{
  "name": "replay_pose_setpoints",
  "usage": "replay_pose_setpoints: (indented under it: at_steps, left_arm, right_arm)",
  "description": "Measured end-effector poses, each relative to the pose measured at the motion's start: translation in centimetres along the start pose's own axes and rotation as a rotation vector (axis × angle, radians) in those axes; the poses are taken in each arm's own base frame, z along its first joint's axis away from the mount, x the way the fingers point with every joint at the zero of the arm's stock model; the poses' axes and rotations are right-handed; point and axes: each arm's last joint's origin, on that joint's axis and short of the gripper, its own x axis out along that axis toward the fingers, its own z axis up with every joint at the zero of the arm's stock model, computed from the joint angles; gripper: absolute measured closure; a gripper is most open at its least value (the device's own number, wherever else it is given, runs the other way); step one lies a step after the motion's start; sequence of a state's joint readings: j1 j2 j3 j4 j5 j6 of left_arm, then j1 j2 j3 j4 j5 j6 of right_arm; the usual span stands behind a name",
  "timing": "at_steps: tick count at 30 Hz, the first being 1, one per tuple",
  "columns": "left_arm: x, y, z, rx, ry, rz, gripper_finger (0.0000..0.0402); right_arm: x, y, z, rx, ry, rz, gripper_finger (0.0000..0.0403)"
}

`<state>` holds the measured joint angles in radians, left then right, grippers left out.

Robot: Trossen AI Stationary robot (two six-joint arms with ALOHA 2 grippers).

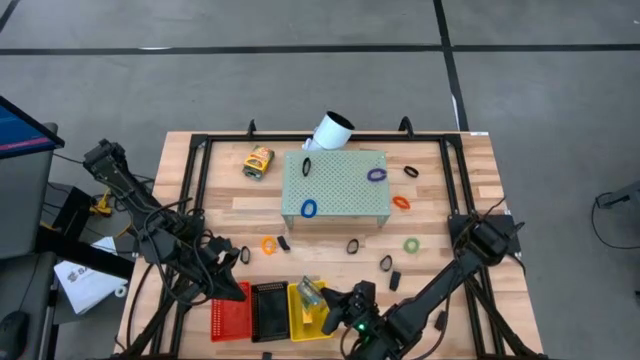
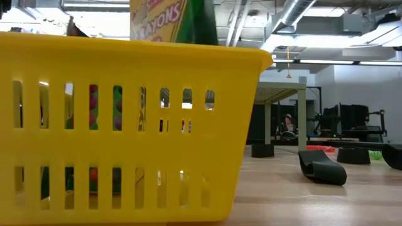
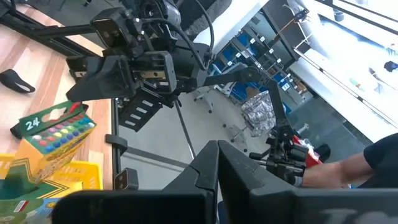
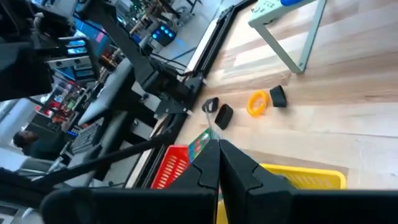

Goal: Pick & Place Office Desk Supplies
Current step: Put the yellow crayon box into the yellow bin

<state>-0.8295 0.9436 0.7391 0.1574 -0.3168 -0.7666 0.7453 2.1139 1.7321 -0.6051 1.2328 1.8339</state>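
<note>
1. A wooden table [image 1: 440,215] fills the middle of the overhead picture, with two dark robot arms reaching in from the lower left and the lower right.
2. Three small baskets sit side by side at the bottom centre: a red basket [image 1: 230,310], a black basket [image 1: 268,312] and a yellow basket [image 1: 300,322].
3. A crayon box [image 1: 310,293] hangs over the yellow basket; in the table-level picture its printed top rises above the basket's rim at the upper left.
4. The right gripper [image 1: 333,318] hangs at the yellow basket's right edge, just beside that crayon box — its fingers are pressed together, with the box pinched between them.
5. The left gripper [image 1: 232,286] sits just above the red basket, lower left of centre, its fingers also pressed together and holding nothing.
6. A second crayon box [image 1: 259,161] lies on the wood at upper centre, left of a pale green perforated block [image 1: 345,185].
7. A blue loop [image 1: 308,209], a purple loop [image 1: 376,174] and a black loop [image 1: 306,167] rest on top of the block.
8. An orange loop [image 1: 268,244], a green loop [image 1: 411,244] and small black clips [image 1: 385,263] lie scattered on the wood below and right of the block.
9. A white mug is at the block's upper edge.
</note>
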Motion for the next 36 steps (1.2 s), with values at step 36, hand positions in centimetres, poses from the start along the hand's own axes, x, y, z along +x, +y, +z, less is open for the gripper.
replay_pose_setpoints:
  at_steps: [36]
  left_arm:
    - [0.0,-0.2,0.2,-0.010,-0.022,-0.020,0.0402]
  right_arm:
    - [-1.0,-0.6,0.4,-0.084,-0.015,-0.016,0.0403]
